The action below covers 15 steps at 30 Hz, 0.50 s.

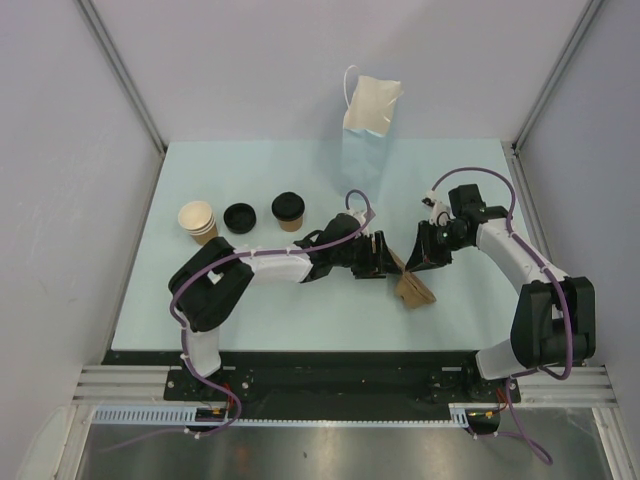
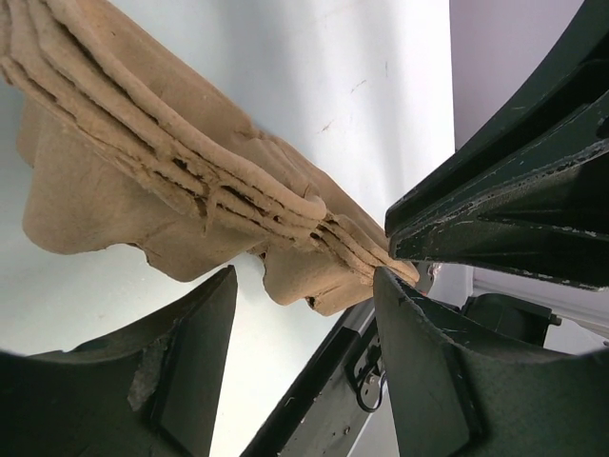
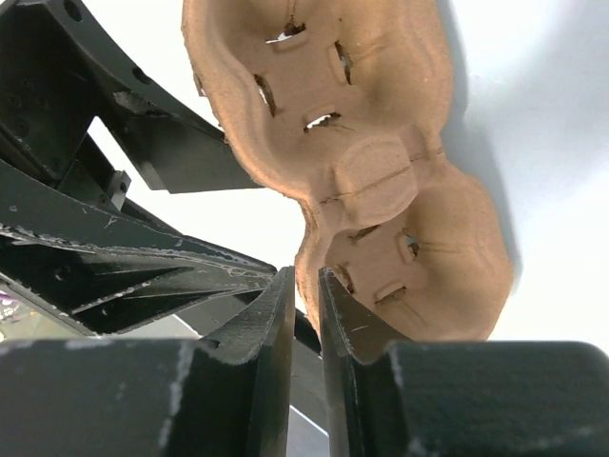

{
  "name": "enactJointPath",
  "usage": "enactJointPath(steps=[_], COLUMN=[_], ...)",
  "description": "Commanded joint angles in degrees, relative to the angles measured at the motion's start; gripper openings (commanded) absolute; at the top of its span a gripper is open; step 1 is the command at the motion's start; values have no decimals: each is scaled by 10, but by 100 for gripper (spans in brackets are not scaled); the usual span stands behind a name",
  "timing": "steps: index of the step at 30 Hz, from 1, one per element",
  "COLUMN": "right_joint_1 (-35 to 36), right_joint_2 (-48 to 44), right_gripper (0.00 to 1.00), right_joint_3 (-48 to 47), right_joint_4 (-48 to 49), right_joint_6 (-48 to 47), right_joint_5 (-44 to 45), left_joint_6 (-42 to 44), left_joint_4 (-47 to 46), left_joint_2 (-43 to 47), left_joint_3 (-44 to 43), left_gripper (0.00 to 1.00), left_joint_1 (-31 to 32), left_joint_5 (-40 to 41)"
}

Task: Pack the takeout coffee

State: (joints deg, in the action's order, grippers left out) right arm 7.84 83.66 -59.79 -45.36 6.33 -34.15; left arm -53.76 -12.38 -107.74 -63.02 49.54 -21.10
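Takeout coffee (image 1: 288, 210) is sitting unpacked on the counter (image 1: 300, 315), well apart from the pulp carriers (image 1: 413, 290). Left gripper (image 1: 378, 256) is hanging open beside them. Right gripper (image 3: 306, 278) is nearly closed at their edge, grip unclear.

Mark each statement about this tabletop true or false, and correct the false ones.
1. The lidded coffee cup stands on the table beside a loose black lid. True.
2. The white paper bag lies flat at the near edge. False: it stands upright at the far edge.
3. The stack of unlidded cups is leftmost in the row, seen from above. True.
4. The pulp cup carriers are inside the bag. False: they are outside it, between the left hand and the right hand.
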Motion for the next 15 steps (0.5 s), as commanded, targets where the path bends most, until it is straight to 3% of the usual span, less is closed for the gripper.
enactJointPath(steps=[1,15], right_joint_1=[4,3], right_joint_2=[7,38], right_gripper=[21,14], right_joint_3=[-2,-2], right_joint_4=[-1,2], right_joint_6=[-13,-18], right_joint_5=[6,23], left_joint_6=[11,15], left_joint_4=[-5,9], left_joint_2=[8,1], left_joint_3=[4,0], left_gripper=[64,64], left_joint_1=[3,3], left_joint_5=[8,19])
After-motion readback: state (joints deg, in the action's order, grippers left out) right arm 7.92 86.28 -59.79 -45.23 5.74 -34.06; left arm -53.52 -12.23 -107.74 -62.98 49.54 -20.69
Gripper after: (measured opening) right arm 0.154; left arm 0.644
